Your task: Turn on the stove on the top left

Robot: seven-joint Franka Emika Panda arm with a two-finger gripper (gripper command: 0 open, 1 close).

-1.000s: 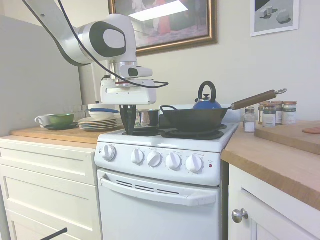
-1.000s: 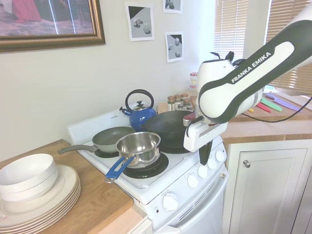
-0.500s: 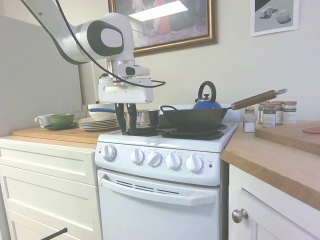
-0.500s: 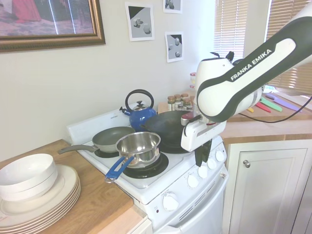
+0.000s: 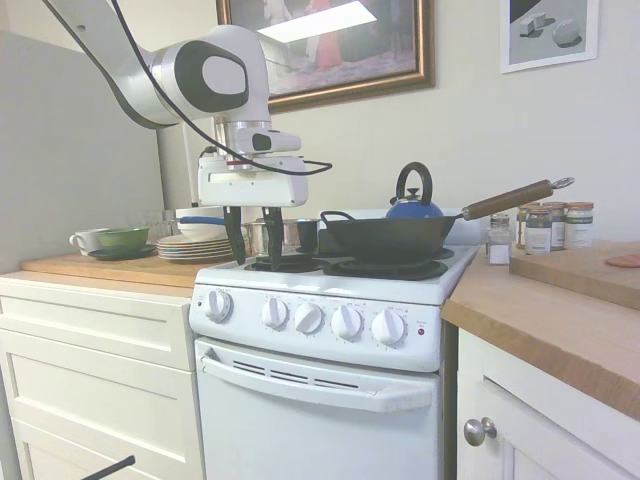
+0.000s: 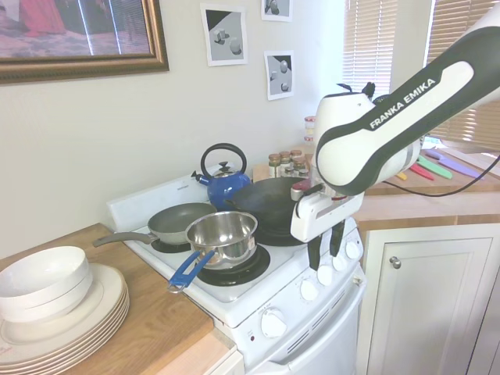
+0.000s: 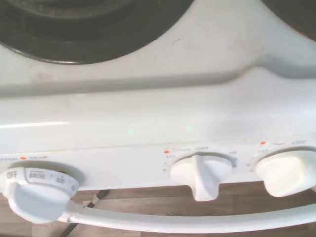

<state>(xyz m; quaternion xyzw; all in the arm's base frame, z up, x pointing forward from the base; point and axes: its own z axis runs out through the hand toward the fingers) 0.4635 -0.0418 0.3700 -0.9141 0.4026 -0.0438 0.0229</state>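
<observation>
The white stove (image 5: 330, 290) stands between wooden counters, with five round white knobs (image 5: 309, 318) along its front panel and a small red light (image 5: 421, 331) at the right end. My gripper (image 5: 256, 262) hangs open, fingers pointing down, just above the stove's front edge over the left knobs. From the other side the gripper (image 6: 323, 259) shows its two dark fingers (image 6: 313, 254) spread apart, holding nothing. In the wrist view I look down on the oven temperature knob (image 7: 37, 192), a burner knob (image 7: 202, 173) pointing to OFF and a second burner knob (image 7: 286, 170).
A black wok (image 5: 390, 238), a blue kettle (image 5: 413, 205), a steel saucepan (image 6: 223, 234) with a blue handle and a frying pan (image 6: 181, 220) sit on the burners. Stacked plates (image 6: 70, 312) with a bowl stand on the counter. Spice jars (image 5: 545, 225) line the far counter.
The fingers have gone from shut to spread wide apart. The gripper has shifted slightly along the stove's front edge, staying at about the same height.
</observation>
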